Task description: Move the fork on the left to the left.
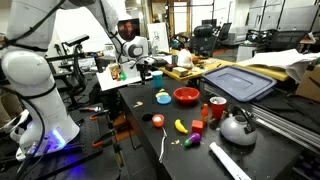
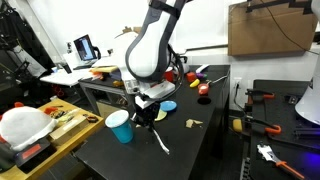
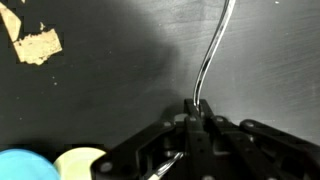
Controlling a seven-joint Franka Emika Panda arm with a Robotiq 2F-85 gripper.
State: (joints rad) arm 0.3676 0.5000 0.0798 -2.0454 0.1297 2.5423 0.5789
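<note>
- Gripper (image 3: 197,112) pinched narrow on the fork (image 3: 212,55). The wrist view shows the fingers closed partway along the thin metal shaft, with one end curving away over the black table (image 3: 110,90).
- Cannot tell which end is which; no tines show clearly.
- In an exterior view the fork (image 2: 161,142) slants down and out from the gripper (image 2: 150,116). Its far end is at or just above the tabletop; contact can't be confirmed.
- A blue cup (image 2: 120,127) stands just beside the gripper. A blue plate or lid shows at the wrist view's bottom corner, next to a pale yellow round thing (image 3: 80,160).
- A torn cardboard scrap (image 3: 35,42) lies apart from the fork on bare table.
- Judgement: the grasp is made and the release is what remains.
- Risk, pivot: the grip sits partway along a smooth, slim shaft. The long free end could swing or slide between the fingers, more so under a quick move.
- Risk, drag: if the low end is touching the table, a sideways move without lift could snag it and twist the fork out of the grip.
- Risk, cup: it is light, upright and close. If the path runs toward it, a finger or the trailing shaft could tip it.
</note>
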